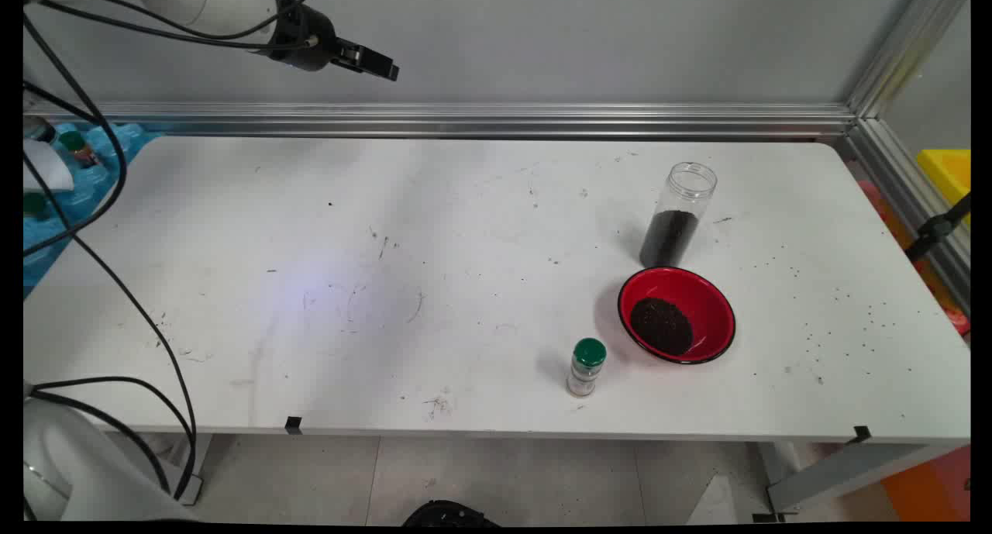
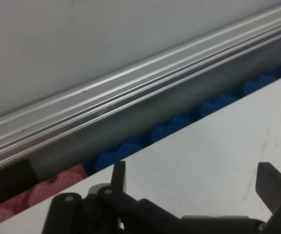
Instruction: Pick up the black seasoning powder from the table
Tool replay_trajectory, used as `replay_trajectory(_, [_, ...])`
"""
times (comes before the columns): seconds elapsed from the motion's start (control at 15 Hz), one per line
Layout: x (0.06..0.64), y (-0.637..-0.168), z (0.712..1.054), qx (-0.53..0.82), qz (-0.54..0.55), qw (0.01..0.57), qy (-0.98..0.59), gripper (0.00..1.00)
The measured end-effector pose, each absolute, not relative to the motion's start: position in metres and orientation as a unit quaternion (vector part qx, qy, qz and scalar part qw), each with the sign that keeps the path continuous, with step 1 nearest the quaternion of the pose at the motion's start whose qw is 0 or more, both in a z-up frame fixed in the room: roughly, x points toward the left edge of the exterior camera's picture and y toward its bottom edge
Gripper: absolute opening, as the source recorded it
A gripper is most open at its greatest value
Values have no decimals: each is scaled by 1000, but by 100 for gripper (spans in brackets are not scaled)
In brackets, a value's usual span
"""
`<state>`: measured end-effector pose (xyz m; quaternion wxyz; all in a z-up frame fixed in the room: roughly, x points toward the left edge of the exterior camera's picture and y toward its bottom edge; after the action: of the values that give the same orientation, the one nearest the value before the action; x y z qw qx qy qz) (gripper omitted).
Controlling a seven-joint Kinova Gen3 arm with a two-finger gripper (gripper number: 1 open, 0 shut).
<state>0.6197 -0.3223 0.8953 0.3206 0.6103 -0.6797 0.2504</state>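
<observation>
White surface (image 1: 325, 286) with three containers grouped in its right half; the red bowl (image 1: 676, 315) serves as landmark. The bowl, red inside with a dark rim, holds a low mound of dark granular material near its centre. Just behind the bowl, toward the wall, stands a tall clear jar (image 1: 677, 215), upright and without a lid, its lower half filled with the same kind of dark material and its upper half showing clear. Just to the left of the bowl and slightly nearer the camera stands a small bottle (image 1: 586, 367) with a green cap, upright; its pale contents are too small to identify. Neither vessel touches the bowl. Dark specks lie scattered over the surface to the right of the bowl.

The gripper (image 1: 370, 60) hangs high against the wall, far to the upper left of the bowl and well apart from all three containers, holding nothing. In the hand view its jaws stand spread, one finger (image 2: 119, 176) at left and the other at the right edge, with bare surface and an aluminium rail (image 2: 130, 92) between and beyond them. Behind the surface's far edge, blue and pink shapes are partly hidden and cannot be identified. At the far left of the bowl, past the surface's end, a blue tray (image 1: 46, 208) with small items is cut off by cables (image 1: 101, 232).
</observation>
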Motion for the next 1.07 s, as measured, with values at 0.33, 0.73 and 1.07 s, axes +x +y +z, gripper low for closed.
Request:
replay_trajectory(0.33, [602, -332, 899, 562, 240, 334, -718, 100])
replay_trajectory(0.73, [571, -348, 906, 475, 229, 352, -773, 100])
replay_trajectory(1.07, [540, -360, 907, 374, 209, 350, -833, 100])
